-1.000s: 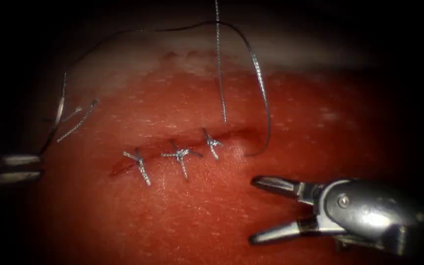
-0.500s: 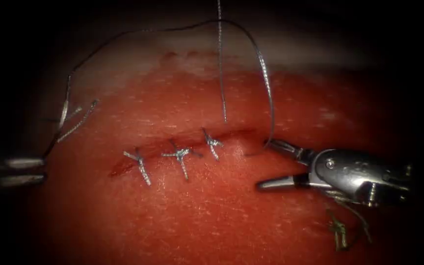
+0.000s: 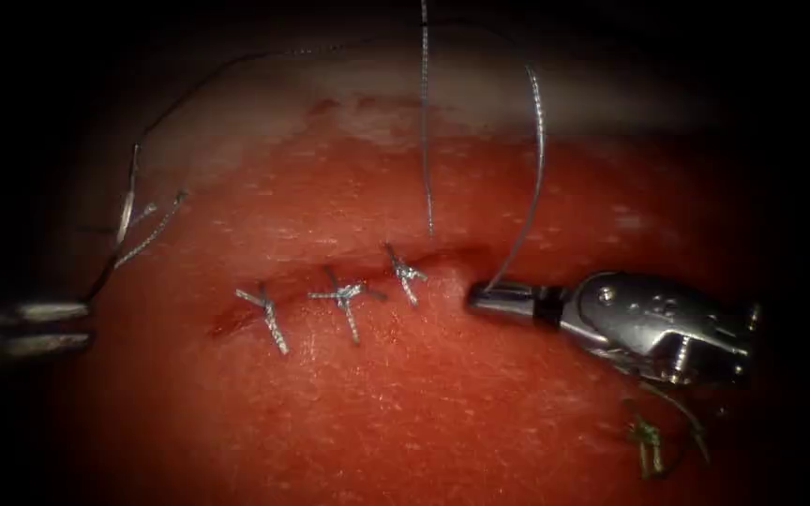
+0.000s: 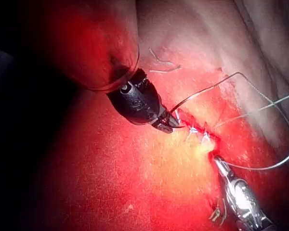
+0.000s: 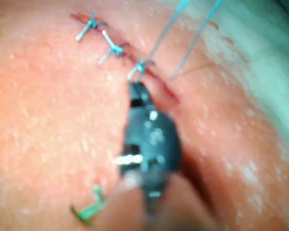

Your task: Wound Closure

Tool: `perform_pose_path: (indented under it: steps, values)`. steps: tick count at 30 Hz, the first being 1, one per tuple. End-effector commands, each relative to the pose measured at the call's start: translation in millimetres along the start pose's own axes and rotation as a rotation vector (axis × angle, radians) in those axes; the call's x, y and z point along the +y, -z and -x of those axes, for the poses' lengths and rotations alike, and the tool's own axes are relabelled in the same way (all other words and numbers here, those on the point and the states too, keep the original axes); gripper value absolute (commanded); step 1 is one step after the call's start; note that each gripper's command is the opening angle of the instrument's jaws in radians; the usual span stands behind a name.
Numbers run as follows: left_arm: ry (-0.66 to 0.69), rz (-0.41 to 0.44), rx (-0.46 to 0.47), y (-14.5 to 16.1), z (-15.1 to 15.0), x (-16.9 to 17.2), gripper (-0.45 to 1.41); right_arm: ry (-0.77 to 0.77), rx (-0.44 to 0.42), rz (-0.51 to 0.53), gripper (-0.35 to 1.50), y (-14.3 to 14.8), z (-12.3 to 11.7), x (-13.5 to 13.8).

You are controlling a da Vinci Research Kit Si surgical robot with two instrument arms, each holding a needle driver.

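The right tool (image 3: 480, 298) lies just right of the cut (image 3: 330, 281), its jaws closed on the thread (image 3: 538, 150) where the strand meets the tissue (image 3: 405, 412) at the cut's right end. From that grip the thread rises, arches across the dim background and comes down the far left to the left tool (image 3: 25, 328), whose jaws are parallel and close together; whether they hold the strand I cannot tell. In the left wrist view the left tool (image 4: 171, 122) sits at the end of the stitch line with the thread leaving its tip, and the right tool (image 4: 216, 161) touches the other end. A second strand (image 3: 426, 112) hangs straight down to the tissue just above the cut. Three knotted stitches (image 3: 344, 298) with short cut tails cross the cut. The needle cannot be made out. The tissue's surface is wet, red and pebbled, paler along its far edge. Loose thread scraps lie at the far left (image 3: 147, 234) and below the right tool's wrist (image 3: 649, 440).
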State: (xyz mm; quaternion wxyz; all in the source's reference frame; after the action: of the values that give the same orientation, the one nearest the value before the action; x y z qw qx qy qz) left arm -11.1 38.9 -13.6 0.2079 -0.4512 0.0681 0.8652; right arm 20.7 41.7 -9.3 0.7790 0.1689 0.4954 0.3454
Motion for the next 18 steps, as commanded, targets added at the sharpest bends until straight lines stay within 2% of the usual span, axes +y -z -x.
perform_pose_path:
  steps: [1,8,9,12,18]
  values:
    - [0.002,0.004,0.001,-0.6,0.5,0.7,-0.35,-0.002,0.001,-0.025,-0.35,-0.3,0.3,-0.8]
    - [0.001,0.002,0.001,-0.7,0.6,0.8,-0.35,0.004,-0.015,-0.097,-0.35,2.3,-0.8,-4.9]
    - [-0.001,0.003,0.002,-0.8,0.8,0.9,-0.35,0.001,-0.022,-0.133,-0.35,3.5,-1.7,-6.7]
    - [-0.003,0.003,0.003,-1.0,1.1,1.0,-0.35,-0.004,-0.011,-0.174,-0.35,5.2,-3.3,-9.4]
    - [-0.003,0.008,0.005,-1.0,1.0,1.1,-0.35,-0.015,0.001,-0.201,-0.35,6.5,-5.0,-12.9]
